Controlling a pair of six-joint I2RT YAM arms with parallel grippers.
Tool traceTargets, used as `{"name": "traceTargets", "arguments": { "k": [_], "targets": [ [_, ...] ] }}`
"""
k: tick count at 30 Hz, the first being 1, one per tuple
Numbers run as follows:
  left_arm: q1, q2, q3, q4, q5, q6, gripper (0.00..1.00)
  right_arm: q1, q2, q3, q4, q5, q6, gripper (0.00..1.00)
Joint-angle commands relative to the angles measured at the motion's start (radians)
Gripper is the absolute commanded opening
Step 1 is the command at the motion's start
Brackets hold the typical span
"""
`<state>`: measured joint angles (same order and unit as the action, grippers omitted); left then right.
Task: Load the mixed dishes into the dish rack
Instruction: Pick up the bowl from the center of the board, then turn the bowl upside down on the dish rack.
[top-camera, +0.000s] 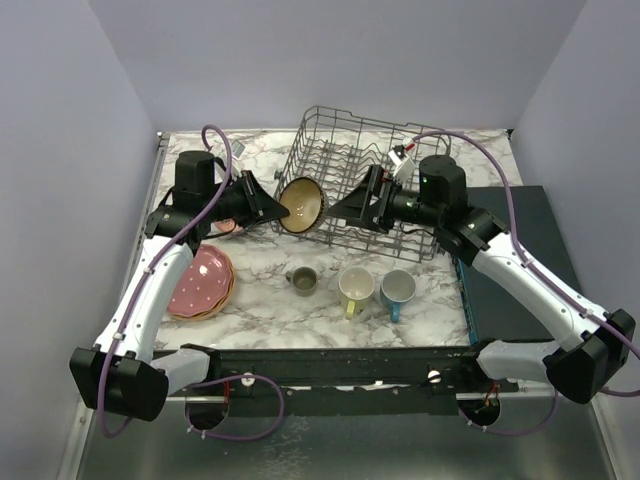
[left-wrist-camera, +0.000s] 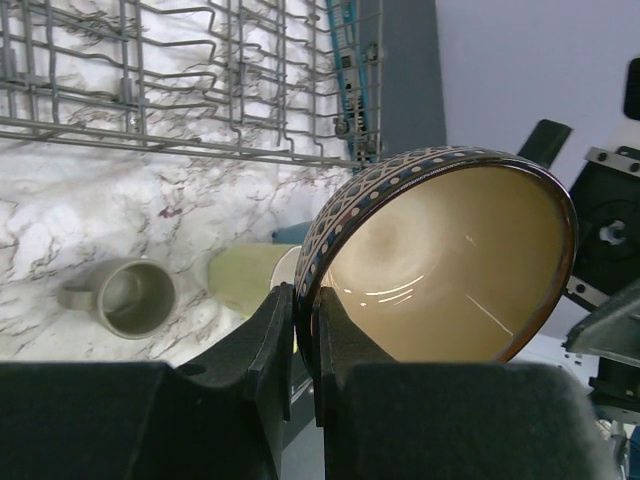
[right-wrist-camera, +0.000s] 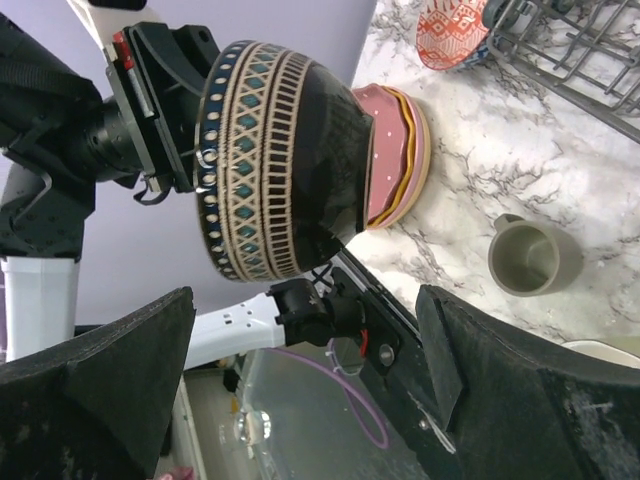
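from above, my left arm (top-camera: 165, 265) covers most of the small patterned bowl (top-camera: 228, 226), and only the rims of the lower plates (top-camera: 231, 285) show under the pink plate (top-camera: 200, 280). on the left wrist camera the dark brown bowl (left-wrist-camera: 440, 270) hides most of the blue mug. its lower rim is lost behind my left gripper (left-wrist-camera: 305, 300). the right wrist camera cuts off the dish rack (right-wrist-camera: 580, 50) at its corner.

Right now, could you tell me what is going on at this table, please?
The left claw is pinching the dark brown bowl by its rim, holding it in the air beside the dish rack. The right claw stands wide open, facing the bowl without touching it. The stacked plates and three mugs sit on the table, not yet loaded.
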<state>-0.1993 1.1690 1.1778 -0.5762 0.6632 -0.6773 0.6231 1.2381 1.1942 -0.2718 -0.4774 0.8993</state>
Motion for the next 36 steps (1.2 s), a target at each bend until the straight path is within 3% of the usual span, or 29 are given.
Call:
{"name": "traceTargets", "arguments": {
  "k": [1,13,36],
  "targets": [
    [-0.001,-0.039,-0.003,0.121,0.100,-0.073,0.00,0.007,0.015,-0.028,0.125,-0.028,0.079,1.00],
    [-0.001,-0.043,-0.022,0.168,0.135,-0.109,0.00,0.007,0.031,-0.062,0.293,-0.038,0.145,1.00],
    [0.000,-0.012,-0.039,0.215,0.150,-0.128,0.00,0.007,0.105,-0.031,0.365,-0.096,0.181,0.97]
  ]
}}
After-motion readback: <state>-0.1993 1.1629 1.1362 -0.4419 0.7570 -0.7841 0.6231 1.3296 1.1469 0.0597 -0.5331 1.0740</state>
